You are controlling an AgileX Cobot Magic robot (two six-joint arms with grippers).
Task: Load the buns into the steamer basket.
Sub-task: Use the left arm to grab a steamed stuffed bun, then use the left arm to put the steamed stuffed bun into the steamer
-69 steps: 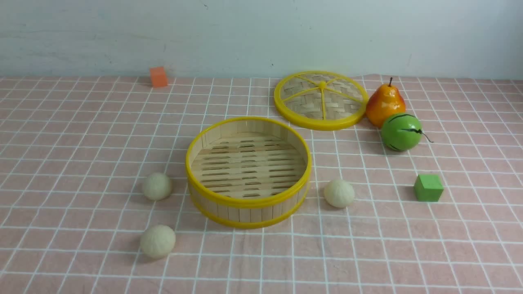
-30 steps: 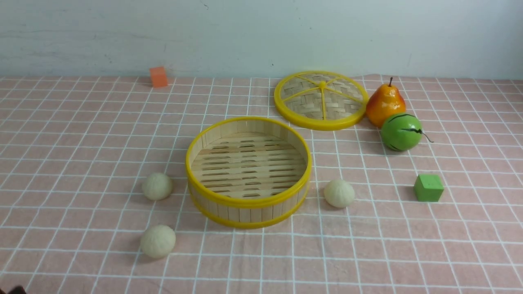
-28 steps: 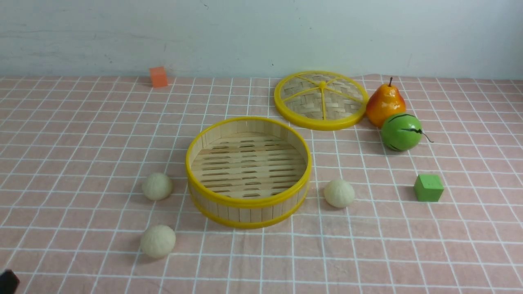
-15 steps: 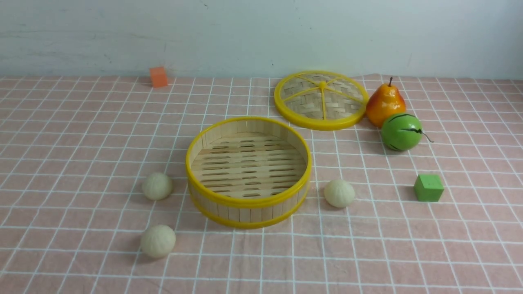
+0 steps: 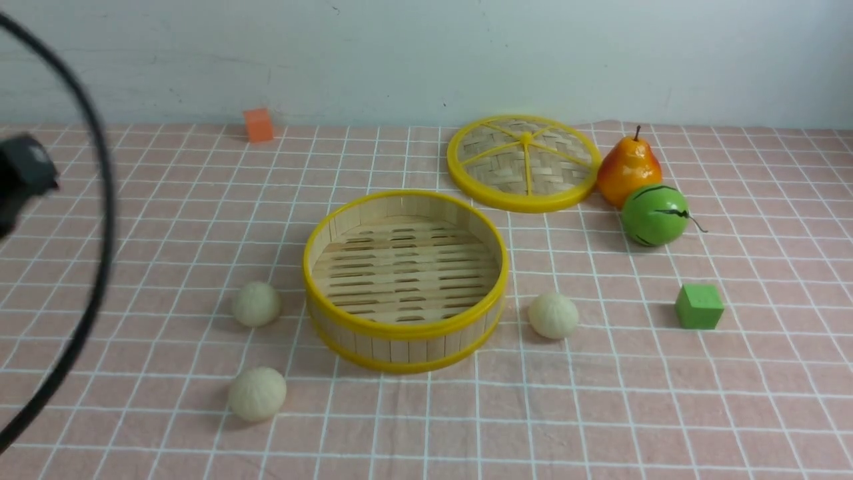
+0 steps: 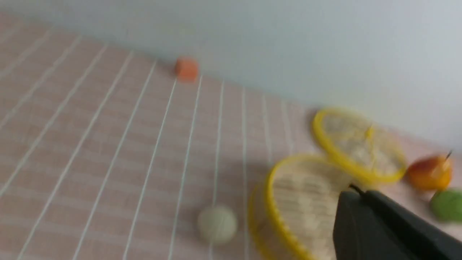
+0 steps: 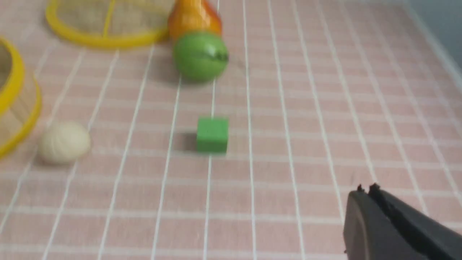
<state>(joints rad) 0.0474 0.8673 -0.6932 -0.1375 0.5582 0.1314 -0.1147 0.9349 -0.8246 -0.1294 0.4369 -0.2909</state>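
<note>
The change is at the left edge of the surface [image 5: 166, 220]. The left arm [image 5: 23, 175], absent from the front view half a second ago, has swung in there, dark and blurred. Its black cable [image 5: 108, 220] loops across in front of the camera. The left wrist view is smeared by this motion. In it the left hand [image 6: 355, 191] is a dark wedge whose fingers appear pressed together with nothing between them.

Nothing else has shifted. The farther left bun [image 5: 256, 304] lies just beside the steamer basket [image 5: 400, 330] on its left. The nearer left bun [image 5: 257, 394] sits closer to the near edge. The basket stands mid-surface with its slotted floor bare. The right bun [image 5: 553, 316] rests just beside it on the right, apart from the wall. The woven lid [image 5: 523, 163] lies toward the far edge, and the green cube [image 5: 698, 307] toward the right edge.

The right hand [image 7: 366, 189] shows only in its own wrist view. Its fingertips meet and it is empty, over bare cloth apparently toward the near right corner.

All three buns are still outside the basket, so the task has only started. The left arm's entry suggests a reach for one of the two left buns, and its hand would have to spread before any grasp.
</note>
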